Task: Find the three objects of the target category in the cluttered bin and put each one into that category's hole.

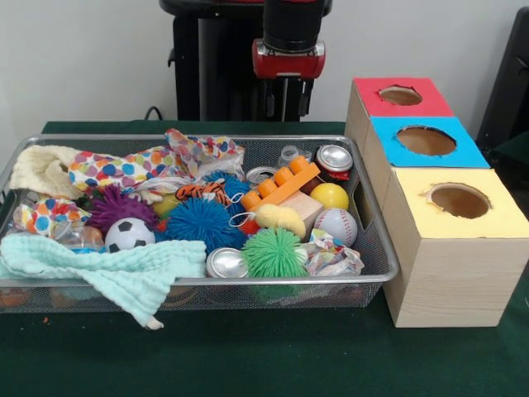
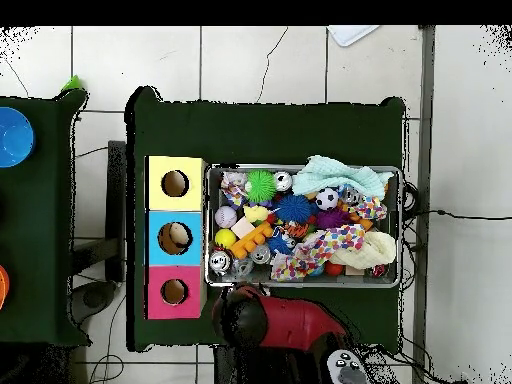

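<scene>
A wire mesh bin holds a jumble of toys. Silver cans lie at the front and at the back right. A baseball, a yellow ball and a soccer ball sit among green, blue and purple spiky balls. An orange brick rests on a wooden block. The gripper hangs behind the bin's far rim, above and apart from everything. In the overhead view the gripper sits just outside the bin.
Beside the bin stand three wooden boxes, each with a round hole in its top: red, blue and yellow. A mint cloth droops over the bin's front rim. A cream cloth and a polka-dot cloth cover the back left.
</scene>
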Available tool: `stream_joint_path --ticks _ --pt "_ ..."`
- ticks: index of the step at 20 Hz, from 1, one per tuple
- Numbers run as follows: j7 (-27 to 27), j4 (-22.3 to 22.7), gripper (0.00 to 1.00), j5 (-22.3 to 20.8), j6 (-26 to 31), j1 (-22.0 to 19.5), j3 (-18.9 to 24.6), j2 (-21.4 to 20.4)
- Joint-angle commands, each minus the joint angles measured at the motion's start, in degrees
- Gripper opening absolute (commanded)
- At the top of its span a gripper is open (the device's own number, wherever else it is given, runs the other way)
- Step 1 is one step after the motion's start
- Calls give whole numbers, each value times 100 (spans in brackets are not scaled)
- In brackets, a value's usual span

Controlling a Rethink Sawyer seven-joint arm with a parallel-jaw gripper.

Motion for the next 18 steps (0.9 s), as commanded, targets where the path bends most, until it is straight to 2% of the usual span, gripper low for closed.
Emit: stream_joint_path --ticks 1,4,11,18 --pt "650 85 100 -121 -461 -340 674 213" --pt "692 211 100 -77 -528 -447 867 77" --pt "642 283 100 42 -113 -494 1064 -477" --pt "648 34 100 171 301 -302 1033 -677"
